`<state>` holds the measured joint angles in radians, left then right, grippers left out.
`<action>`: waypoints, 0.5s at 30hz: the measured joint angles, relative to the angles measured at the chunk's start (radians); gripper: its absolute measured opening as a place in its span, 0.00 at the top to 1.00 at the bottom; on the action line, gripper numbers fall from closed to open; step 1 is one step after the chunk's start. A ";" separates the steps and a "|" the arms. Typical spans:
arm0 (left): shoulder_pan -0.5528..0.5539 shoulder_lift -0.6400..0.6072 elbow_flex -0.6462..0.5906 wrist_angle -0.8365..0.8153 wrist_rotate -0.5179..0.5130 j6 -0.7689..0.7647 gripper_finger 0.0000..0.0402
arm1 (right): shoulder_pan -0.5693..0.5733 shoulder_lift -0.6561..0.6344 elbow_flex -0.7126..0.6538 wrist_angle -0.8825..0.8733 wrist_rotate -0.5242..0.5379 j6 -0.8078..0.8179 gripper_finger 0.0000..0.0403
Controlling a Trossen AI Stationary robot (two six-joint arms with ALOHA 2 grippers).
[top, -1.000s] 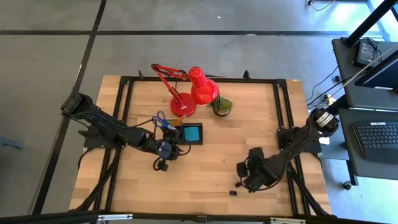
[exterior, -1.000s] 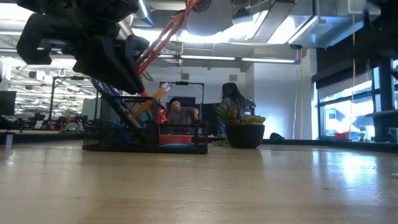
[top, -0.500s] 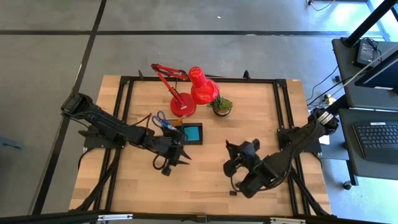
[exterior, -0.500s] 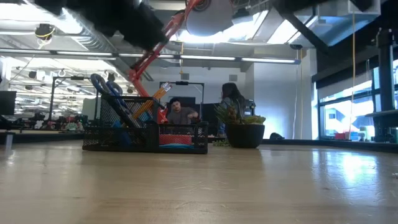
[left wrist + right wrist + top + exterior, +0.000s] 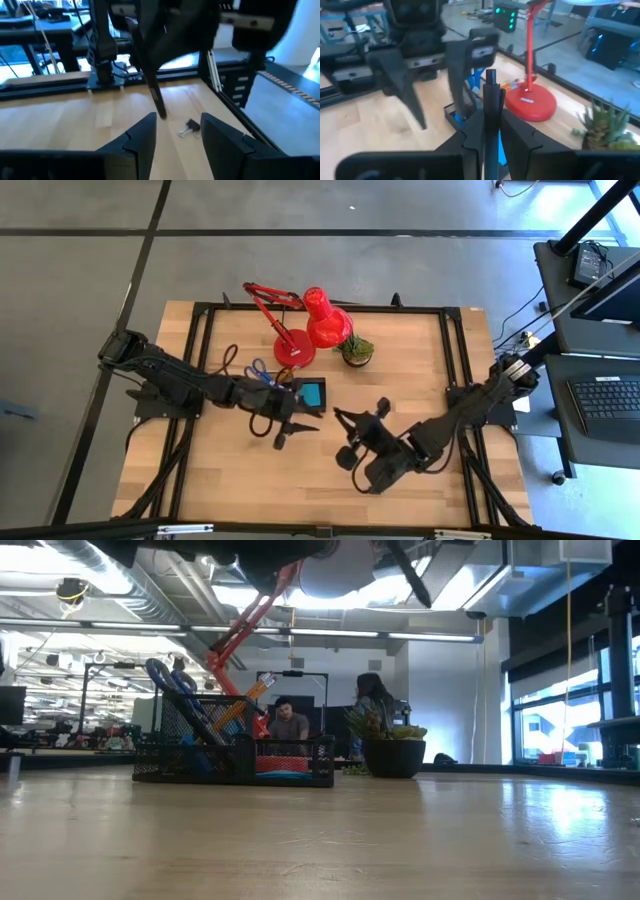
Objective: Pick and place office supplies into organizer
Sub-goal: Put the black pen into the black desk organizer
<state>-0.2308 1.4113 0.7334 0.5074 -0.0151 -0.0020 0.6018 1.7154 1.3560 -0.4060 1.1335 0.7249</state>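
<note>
With my right pincer (image 5: 491,131) clamped on a black pen (image 5: 491,102) standing upright between its fingers, I hover at centre frame of the high view, just right of the organizer (image 5: 300,394). My left pincer (image 5: 296,426) hangs with its fingers spread and empty just below that organizer, so I judge the two arms could clash over it, or the pen could catch a wall and twist in my grip. The organizer's slots are hard to make out from above, and one binder clip (image 5: 187,128) lies on the bench (image 5: 400,370).
</note>
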 joint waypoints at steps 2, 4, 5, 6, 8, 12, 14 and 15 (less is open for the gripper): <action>0.006 0.000 0.000 0.010 0.001 0.010 0.63 | -0.009 0.007 0.000 0.017 -0.032 -0.015 0.86; 0.006 0.000 0.000 0.025 0.008 0.013 0.64 | -0.015 0.015 0.000 0.032 -0.048 -0.023 0.86; 0.005 0.000 0.000 0.040 0.014 0.015 0.64 | -0.018 0.021 0.000 0.041 -0.056 -0.025 0.86; 0.005 0.000 0.000 0.049 0.016 0.015 0.64 | -0.020 0.026 0.000 0.052 -0.065 -0.027 0.86; 0.005 0.000 0.000 0.051 0.016 0.019 0.64 | -0.023 0.033 0.000 0.054 -0.079 -0.027 0.86; 0.006 0.000 0.000 0.051 0.016 0.032 0.63 | -0.024 0.044 0.000 0.068 -0.082 -0.027 0.86; 0.009 0.000 0.000 0.051 0.015 0.032 0.63 | -0.024 0.044 0.000 0.077 -0.082 -0.027 0.86; 0.010 0.000 0.000 0.051 0.015 0.032 0.63 | -0.024 0.043 0.000 0.078 -0.081 -0.028 0.86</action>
<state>-0.2206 1.4113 0.7334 0.5581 0.0000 0.0296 0.5777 1.7583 1.3561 -0.3275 1.0523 0.6970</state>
